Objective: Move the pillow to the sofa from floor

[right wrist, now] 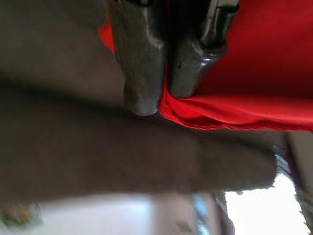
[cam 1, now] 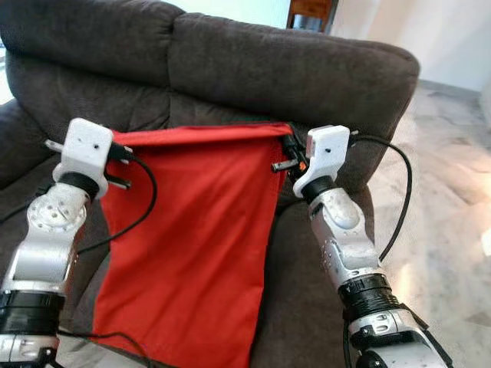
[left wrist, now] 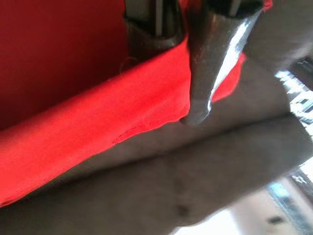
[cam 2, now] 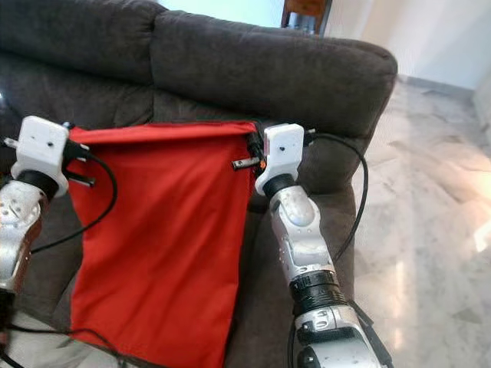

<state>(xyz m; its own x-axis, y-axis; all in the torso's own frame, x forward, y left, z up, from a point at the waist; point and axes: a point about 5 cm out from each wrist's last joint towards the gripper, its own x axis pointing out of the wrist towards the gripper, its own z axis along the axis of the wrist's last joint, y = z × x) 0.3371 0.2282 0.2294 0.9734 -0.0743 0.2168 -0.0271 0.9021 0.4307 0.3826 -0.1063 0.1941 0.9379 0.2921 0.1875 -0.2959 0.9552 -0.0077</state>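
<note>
Nearest, two silver robot arms reach forward. The left gripper and the right gripper each have their jaws clenched on a top corner of a red pillow. The pillow hangs flat and limp like an unstuffed cover, stretched between them, its lower edge draping over the seat of a dark grey sofa. The carrying step seems nearly done. Next, both arms likely need to lower the pillow onto the seat, then let go.

Pillow: lower edge cut off by frame bottom. Sofa: left end beyond frame. Wrist views: room behind the sofa blurred.
</note>
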